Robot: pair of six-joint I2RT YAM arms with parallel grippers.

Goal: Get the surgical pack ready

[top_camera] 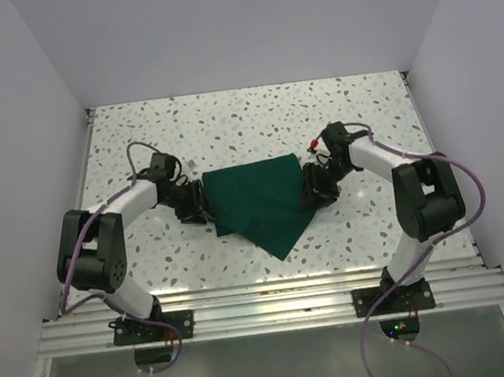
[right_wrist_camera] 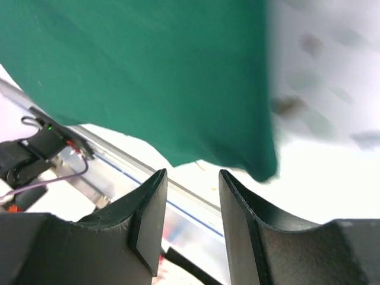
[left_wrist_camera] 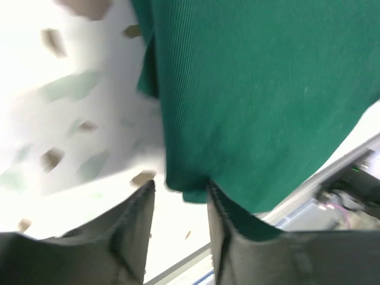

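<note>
Though crosswise, drape [top_camera: 262,198] corner nearward.

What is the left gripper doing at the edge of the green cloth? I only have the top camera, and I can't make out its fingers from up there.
Observer: In the left wrist view, the left gripper is open. A folded edge of the green cloth drape just reaches the gap between its fingertips.
Operator: And the right one?
Observer: The right wrist view shows the right gripper open too. The drape's corner sits just past its fingertips, with nothing between them.
</note>
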